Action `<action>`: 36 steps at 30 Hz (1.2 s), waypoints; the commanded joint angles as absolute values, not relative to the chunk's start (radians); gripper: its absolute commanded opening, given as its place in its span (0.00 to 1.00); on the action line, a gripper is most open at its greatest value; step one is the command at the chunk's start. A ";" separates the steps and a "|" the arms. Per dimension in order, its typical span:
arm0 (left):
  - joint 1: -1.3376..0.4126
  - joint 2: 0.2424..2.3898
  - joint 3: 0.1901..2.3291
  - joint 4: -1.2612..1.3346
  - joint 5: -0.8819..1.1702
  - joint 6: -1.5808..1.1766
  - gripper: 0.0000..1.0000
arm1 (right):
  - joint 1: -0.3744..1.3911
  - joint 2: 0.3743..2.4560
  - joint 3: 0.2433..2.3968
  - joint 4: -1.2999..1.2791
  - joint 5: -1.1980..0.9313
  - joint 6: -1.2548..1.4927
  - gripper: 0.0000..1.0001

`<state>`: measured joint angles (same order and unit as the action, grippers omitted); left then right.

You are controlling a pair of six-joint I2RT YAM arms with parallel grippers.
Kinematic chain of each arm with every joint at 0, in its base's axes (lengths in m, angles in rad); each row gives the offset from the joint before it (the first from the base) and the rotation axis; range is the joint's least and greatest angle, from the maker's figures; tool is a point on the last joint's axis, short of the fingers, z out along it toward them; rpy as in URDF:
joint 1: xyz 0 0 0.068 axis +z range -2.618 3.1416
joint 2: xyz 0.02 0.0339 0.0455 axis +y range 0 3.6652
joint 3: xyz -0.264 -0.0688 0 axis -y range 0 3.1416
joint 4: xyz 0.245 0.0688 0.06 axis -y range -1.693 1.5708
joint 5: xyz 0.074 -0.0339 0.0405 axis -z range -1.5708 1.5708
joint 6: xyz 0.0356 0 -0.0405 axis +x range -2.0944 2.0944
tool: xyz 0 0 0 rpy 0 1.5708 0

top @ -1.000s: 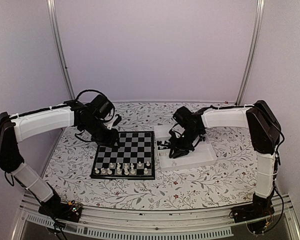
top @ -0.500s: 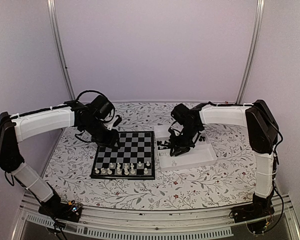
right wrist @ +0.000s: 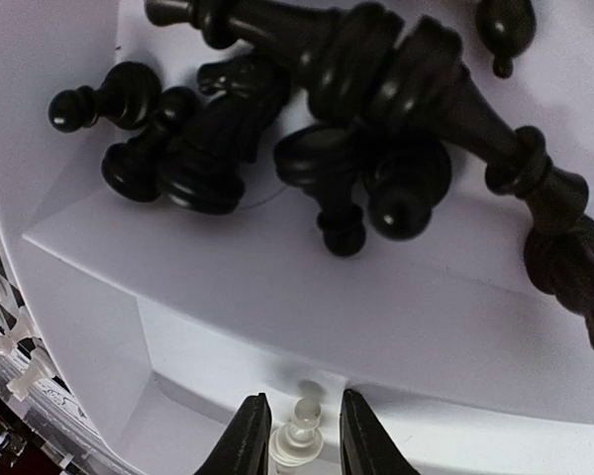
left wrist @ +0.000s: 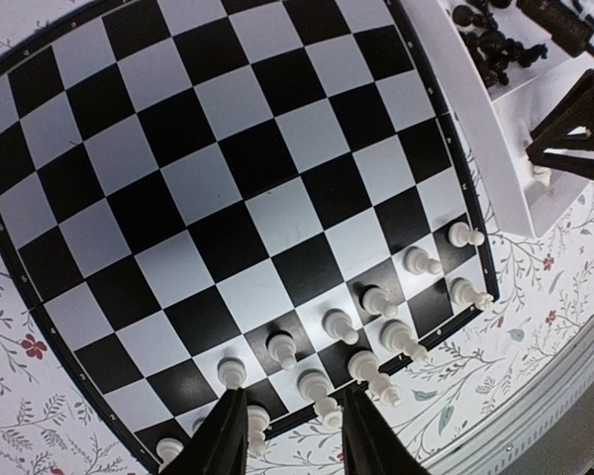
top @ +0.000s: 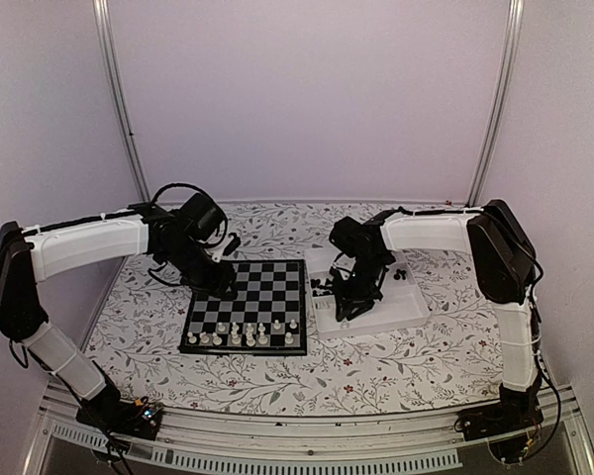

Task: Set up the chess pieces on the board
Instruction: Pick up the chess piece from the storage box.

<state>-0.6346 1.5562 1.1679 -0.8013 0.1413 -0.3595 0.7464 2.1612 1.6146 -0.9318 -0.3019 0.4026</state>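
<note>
White chess pieces (left wrist: pixel 376 302) stand on the board (left wrist: pixel 228 178); black chess pieces (right wrist: pixel 317 99) lie in the tray (right wrist: pixel 277 297) at its 3 o'clock.
Glossy turned plastic men, flat checks, smooth white tray, floral cloth (top: pixel 426 346). The top view gives layout only: whites along the board's 6 o'clock edge. Only the right wrist view shows a white pawn (right wrist: pixel 297 440) upright between the right gripper (right wrist: pixel 302 421) fingers — jaws narrowly apart, gap on one side, not clamped. Left gripper (left wrist: pixel 292 421) — part open, empty, over the board's 10 o'clock corner.
</note>
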 commanded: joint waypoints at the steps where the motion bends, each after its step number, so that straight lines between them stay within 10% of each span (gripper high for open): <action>1: -0.632 1.545 1.148 -0.781 0.141 -0.357 0.36 | 0.776 2.215 1.625 -1.000 -0.276 0.397 0.27; 36: -0.632 1.507 1.223 -0.791 0.229 -0.379 0.36 | 0.834 1.942 1.499 -0.603 -0.219 0.347 0.02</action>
